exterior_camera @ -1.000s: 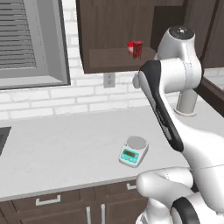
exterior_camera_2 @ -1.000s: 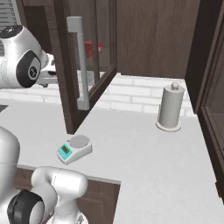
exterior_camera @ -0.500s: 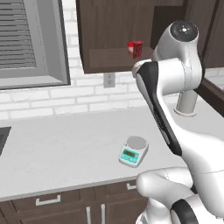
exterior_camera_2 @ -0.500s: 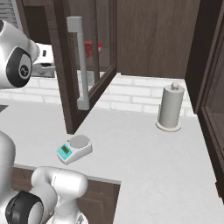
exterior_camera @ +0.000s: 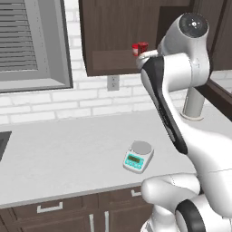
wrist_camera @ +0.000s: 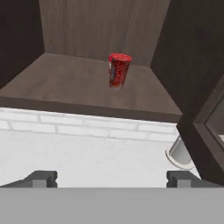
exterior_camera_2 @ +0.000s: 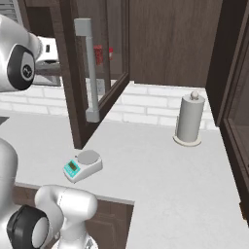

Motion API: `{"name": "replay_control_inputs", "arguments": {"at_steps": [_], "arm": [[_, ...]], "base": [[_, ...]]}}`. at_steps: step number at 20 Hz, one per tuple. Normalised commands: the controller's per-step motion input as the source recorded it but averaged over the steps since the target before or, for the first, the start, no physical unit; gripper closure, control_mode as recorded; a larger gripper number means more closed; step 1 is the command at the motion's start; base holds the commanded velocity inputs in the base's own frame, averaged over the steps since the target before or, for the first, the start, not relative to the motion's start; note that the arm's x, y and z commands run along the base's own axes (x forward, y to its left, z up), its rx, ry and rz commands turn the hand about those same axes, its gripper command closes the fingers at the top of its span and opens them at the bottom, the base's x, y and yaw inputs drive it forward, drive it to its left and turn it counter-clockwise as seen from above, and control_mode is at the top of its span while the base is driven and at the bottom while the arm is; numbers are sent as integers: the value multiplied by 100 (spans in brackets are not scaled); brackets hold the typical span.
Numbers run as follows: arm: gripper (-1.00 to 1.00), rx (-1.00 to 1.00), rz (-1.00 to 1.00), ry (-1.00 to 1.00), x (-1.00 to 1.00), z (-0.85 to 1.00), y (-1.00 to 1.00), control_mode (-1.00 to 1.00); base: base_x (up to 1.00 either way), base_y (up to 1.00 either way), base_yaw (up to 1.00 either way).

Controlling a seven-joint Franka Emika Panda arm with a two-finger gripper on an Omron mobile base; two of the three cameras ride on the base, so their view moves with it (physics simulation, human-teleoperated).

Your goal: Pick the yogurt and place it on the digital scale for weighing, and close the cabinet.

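The yogurt [wrist_camera: 119, 70] is seen upright on the cabinet [wrist_camera: 83, 92] shelf, straight ahead of the jaws and well apart from them, set toward the front of the compartment and slightly right of its middle. The gripper [wrist_camera: 112, 178] is held open, its two dark fingertips [wrist_camera: 41, 178] spread wide at the bottom of the hand view with nothing between them. Below the shelf edge, a band of white brick wall [wrist_camera: 87, 127] is shown, and beyond it the pale surface [wrist_camera: 78, 157], lying beneath the jaws. A paper towel holder [wrist_camera: 180, 153] is glimpsed low and to the right of the jaws, partly cut off by the cabinet's dark frame.

From the left base view, the yogurt [exterior_camera: 139, 48] is caught at the shelf's front edge, just beside the arm's upper link. The scale [exterior_camera: 138, 156] is seen on the surface [exterior_camera: 68, 154] well below the jaws, its teal panel turned toward the front edge and its platter bare. In the right base view, the cabinet's glass door [exterior_camera_2: 95, 73] is shown swung open, its long metal handle [exterior_camera_2: 87, 68] upright, with the yogurt [exterior_camera_2: 98, 54] visible through the glass. The scale [exterior_camera_2: 82, 164] is seen near the foot of that open door, and the paper towel holder [exterior_camera_2: 188, 119] stands near the wall.
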Motion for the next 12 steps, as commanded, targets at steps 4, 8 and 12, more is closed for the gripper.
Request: {"name": "replay_control_inputs", "arguments": {"at_steps": [4,8,12], "arm": [[-100,0,0,-4,39,0,-2,-100],[-100,5,0,-2,31,0,-20,-100],[-100,0,0,0,30,0,-17,-100]], "base": [[0,0,0],[0,0,0],[0,0,0]]}}
